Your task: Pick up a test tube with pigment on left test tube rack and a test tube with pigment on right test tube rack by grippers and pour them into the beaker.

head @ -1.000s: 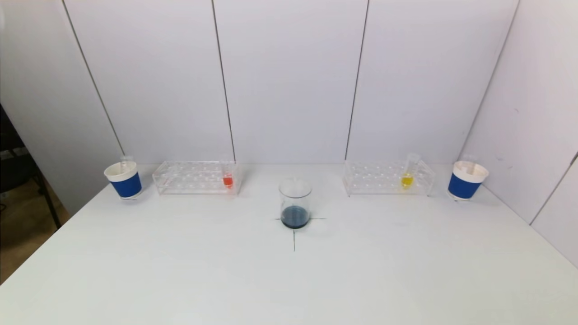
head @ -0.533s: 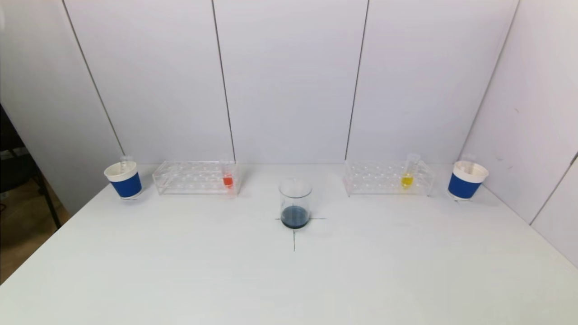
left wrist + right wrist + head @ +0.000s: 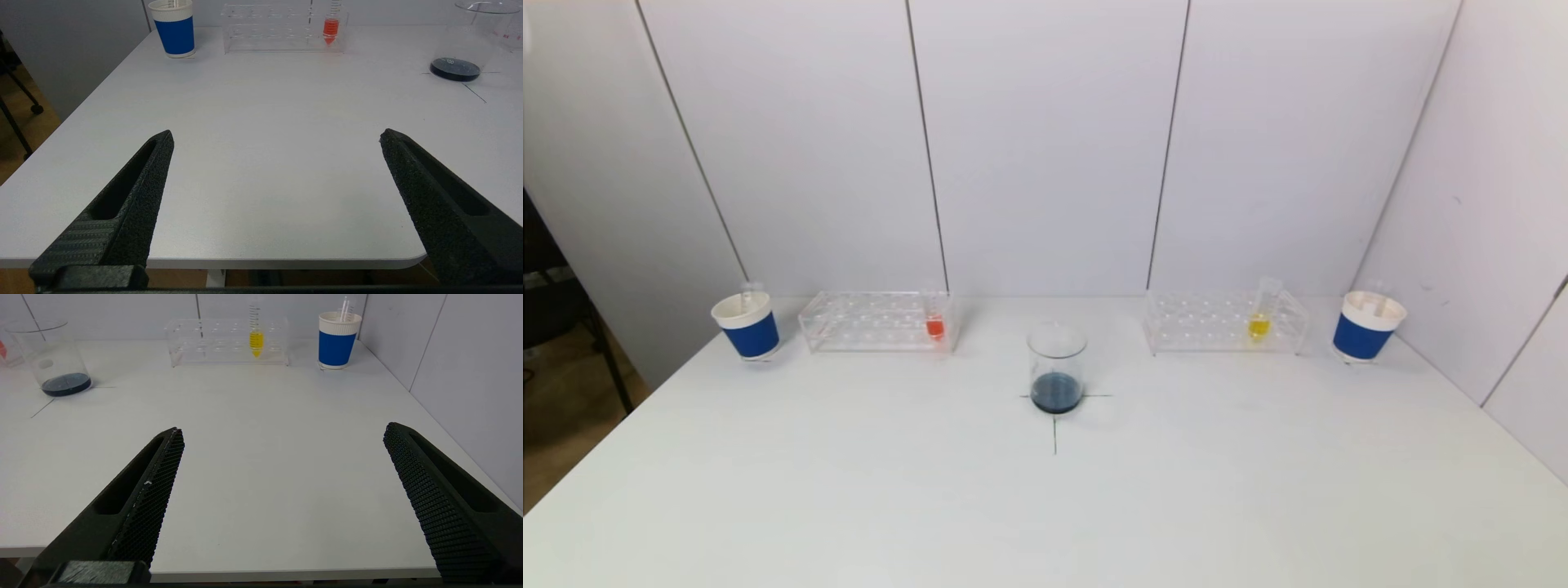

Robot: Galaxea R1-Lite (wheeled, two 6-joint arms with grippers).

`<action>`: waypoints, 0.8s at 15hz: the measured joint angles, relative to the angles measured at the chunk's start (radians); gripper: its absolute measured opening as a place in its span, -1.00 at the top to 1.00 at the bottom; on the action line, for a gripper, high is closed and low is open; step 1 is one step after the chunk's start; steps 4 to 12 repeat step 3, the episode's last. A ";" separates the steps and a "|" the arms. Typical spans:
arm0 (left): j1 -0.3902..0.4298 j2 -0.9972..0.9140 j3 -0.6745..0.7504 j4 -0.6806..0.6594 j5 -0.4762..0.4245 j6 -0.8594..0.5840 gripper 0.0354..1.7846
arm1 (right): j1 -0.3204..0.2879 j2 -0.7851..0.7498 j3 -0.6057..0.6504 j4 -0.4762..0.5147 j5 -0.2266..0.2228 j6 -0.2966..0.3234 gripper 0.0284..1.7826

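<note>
A clear beaker (image 3: 1057, 367) with dark blue liquid stands mid-table on a cross mark. The left rack (image 3: 876, 321) holds a test tube of red pigment (image 3: 935, 322) at its inner end. The right rack (image 3: 1225, 322) holds a test tube of yellow pigment (image 3: 1260, 314). Neither arm shows in the head view. My left gripper (image 3: 276, 136) hangs open and empty over the table's near edge, far from the red tube (image 3: 331, 27). Likewise open and empty over the near edge is my right gripper (image 3: 282, 432), far from the yellow tube (image 3: 256, 339).
A blue-and-white paper cup (image 3: 747, 325) stands left of the left rack and another cup (image 3: 1366, 326) right of the right rack, each with a clear tube inside. White wall panels close the back and right side. The table's left edge drops to the floor.
</note>
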State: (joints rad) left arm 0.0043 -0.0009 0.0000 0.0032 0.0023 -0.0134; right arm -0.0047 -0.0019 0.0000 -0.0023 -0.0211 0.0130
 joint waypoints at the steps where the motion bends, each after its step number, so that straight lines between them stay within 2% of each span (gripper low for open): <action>1: 0.000 0.000 0.000 0.000 0.001 0.000 -0.98 | 0.000 0.000 0.000 0.000 -0.001 0.000 -0.99; 12: 0.000 0.000 0.000 0.000 0.001 0.000 -0.98 | 0.000 0.000 0.000 0.000 0.000 0.000 -0.99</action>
